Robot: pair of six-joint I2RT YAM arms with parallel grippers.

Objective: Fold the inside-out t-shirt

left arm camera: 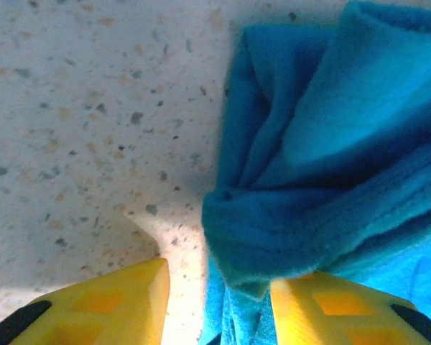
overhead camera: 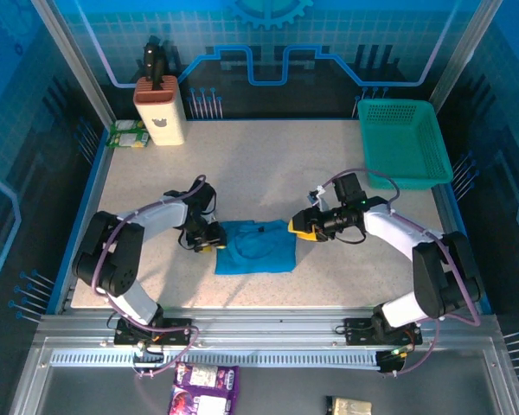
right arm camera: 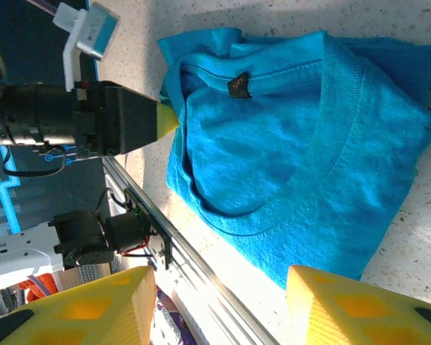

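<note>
1. Between the yellow fingers of the left gripper, a bunched fold of the inside-out t-shirt pokes in. The jaws stand apart and released. Bare tabletop shows between one finger and the cloth, while the fold seems to brush the other finger. Nothing is pinched.
2. Over at the right gripper, the jaws are partly open and grasp nothing. A lower corner of the shirt lies just beside one finger.
3. From where I stand, the shirt is a folded, roughly square bundle on the speckled table. It lies toward the near edge, between the two arms. The left gripper is at its left edge and the right gripper at its upper right corner.
4. In the right wrist view the neckline faces up, and a small dark label sits on the inside by the collar seam. The yellow tip of the left gripper sits right at the left edge of the cloth.
5. Farther out, a teal-green mesh basket sits at the far right corner, well apart from the shirt.
6. At the far left stands a beige block with a dark handle sticking out of its top, and a green packet lies just beside it.
7. In front of the arm bases, off the tabletop, lies a purple packet.
</note>
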